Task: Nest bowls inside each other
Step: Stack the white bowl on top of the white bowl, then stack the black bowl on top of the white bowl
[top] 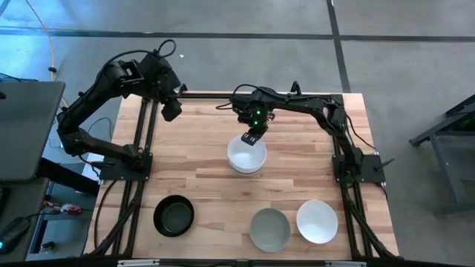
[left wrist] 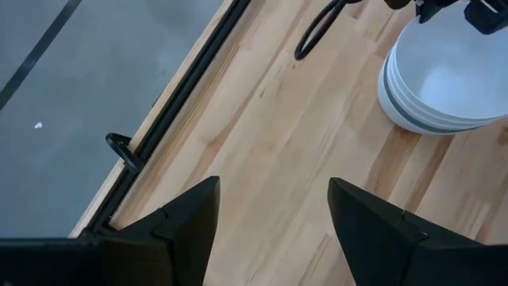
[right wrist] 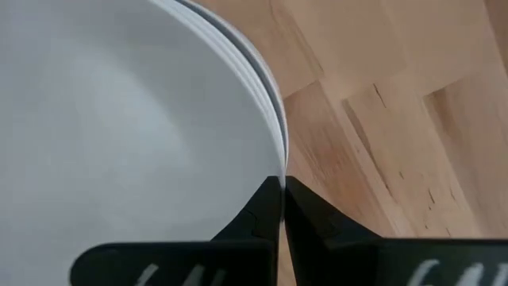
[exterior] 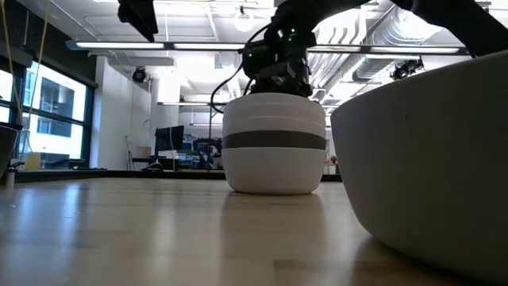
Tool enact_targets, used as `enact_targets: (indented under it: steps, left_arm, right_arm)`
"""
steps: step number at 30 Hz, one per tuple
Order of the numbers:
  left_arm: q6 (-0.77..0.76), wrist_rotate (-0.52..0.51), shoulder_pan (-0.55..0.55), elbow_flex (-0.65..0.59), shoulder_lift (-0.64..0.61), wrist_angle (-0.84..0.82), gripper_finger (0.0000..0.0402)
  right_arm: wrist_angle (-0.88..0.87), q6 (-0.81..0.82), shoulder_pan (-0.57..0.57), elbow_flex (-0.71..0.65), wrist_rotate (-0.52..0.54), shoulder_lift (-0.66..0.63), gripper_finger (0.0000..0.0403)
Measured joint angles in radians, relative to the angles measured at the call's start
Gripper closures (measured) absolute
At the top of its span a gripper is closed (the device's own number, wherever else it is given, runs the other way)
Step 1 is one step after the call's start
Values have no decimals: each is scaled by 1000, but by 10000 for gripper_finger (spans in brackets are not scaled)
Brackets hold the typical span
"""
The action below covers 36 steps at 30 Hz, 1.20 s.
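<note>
A stack of nested bowls (top: pixel 246 154) stands on its base at the table's middle: white ones with a grey one showing as a band in the low view (exterior: pixel 274 141). My right gripper (top: pixel 254 136) is over the stack's far rim, shut on the top white bowl (right wrist: pixel 119 119). A black bowl (top: pixel 174 215), a grey bowl (top: pixel 269 228) and a white bowl (top: pixel 318 221) stand singly along the near edge. My left gripper (top: pixel 172 110) hangs open over the far left corner, touching nothing; its wrist view shows the stack (left wrist: pixel 444 79) farther off. My right gripper pinches the top white bowl's far rim (right wrist: pixel 279 163), one finger inside the bowl and one outside. The fingers come from above, slanting down from the far side. The bowl sits nested in the stack, which rests on the table.
The single grey bowl fills the low view's right side (exterior: pixel 429 159), close to that camera. Black frame rails (top: pixel 145 133) run along the table's left and right sides. Bare wood (top: pixel 193 148) lies between the stack and the left rail.
</note>
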Motion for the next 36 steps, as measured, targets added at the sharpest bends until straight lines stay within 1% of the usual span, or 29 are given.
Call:
enact_targets:
  steps: [7,10,14,20,25,28,30,32,36]
  left_arm:
    - [12,0,0,0,0,32,177]
    - [13,0,0,0,0,34,177]
    - [12,0,0,0,0,34,177]
    - [12,0,0,0,0,28,177]
    - [11,0,0,0,0,24,177]
    - [24,28,0,-2,0,-19,177]
    - [46,78,0,-27,-5,-50,177]
    - [58,120,-1,-81,-21,-58,177]
    - [73,131,-1,-220,-70,-54,177]
  right_arm:
    - [-18,-8,-2,55,-13,-3,402]
    - [-20,-9,-2,90,-16,-3,392]
    - [-28,-8,-2,106,-18,-6,347]
    - [-33,-5,-2,71,-10,-6,274]
    - [-62,-25,-2,90,18,-6,235]
    - [-116,-54,-2,128,18,-8,221]
    - [-155,-83,-2,162,18,-8,216]
    - [-172,-118,0,201,19,-8,213]
    - [-191,-191,7,305,14,-8,212]
